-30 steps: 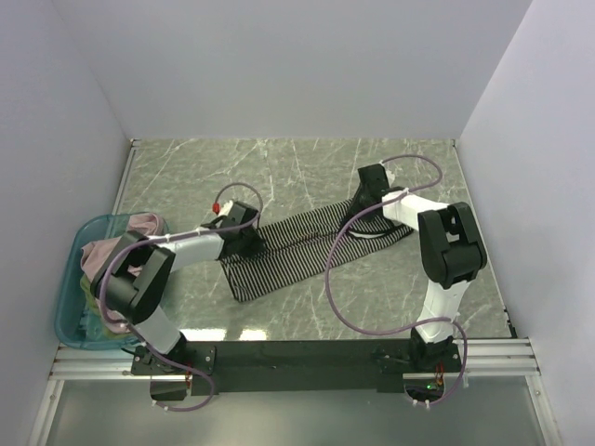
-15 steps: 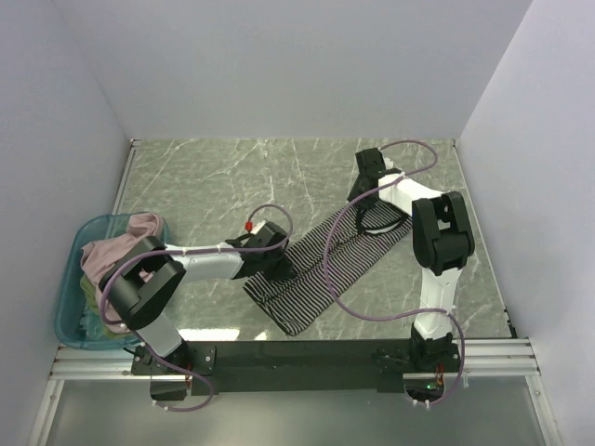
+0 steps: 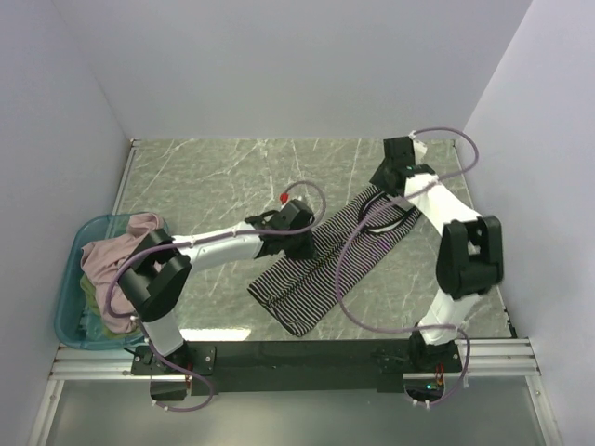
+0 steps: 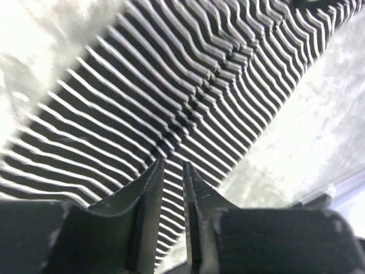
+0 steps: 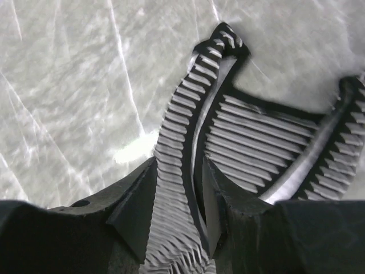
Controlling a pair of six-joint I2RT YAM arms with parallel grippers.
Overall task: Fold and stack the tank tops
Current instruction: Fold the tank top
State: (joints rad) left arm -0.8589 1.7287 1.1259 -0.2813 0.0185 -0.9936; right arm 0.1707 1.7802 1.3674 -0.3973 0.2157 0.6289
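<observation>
**Striped top diagonal on table, both my claws above it**

Top view only: whole layout. The top [image 3: 311, 279] lies stretched on a diagonal across the table [image 3: 204, 177], hem end near my bases, strap end far right. My left claw [image 3: 299, 243] hovers over the mid-body near its left edge. My right claw [image 3: 381, 184] is at the strap end. The tub [image 3: 67, 307] is at the left table edge, well apart from the top, with a pink top [image 3: 139, 226] heaped in it and a bit of green cloth [image 3: 88, 290] lower down. Neither wrist view shows the tub.

Left wrist only: close-up of the top [image 4: 142, 68]. It has fine black-and-white stripes and lies mostly flat, with one puckered ridge running straight toward my left claw [image 4: 172, 171]. The fingers [image 4: 149, 191] are almost together, leaving just a slit. Stripes show in the slit, but it is not a pinch on the cloth.

Right wrist only: neckline detail. A dark-edged strap [image 5: 171, 131] loops past my fingertips, and the scoop neck opens to its right over the striped back layer. My right claw [image 5: 179, 162] is partly closed and the strap lies below the gap between the fingers, so it is not gripped.
</observation>
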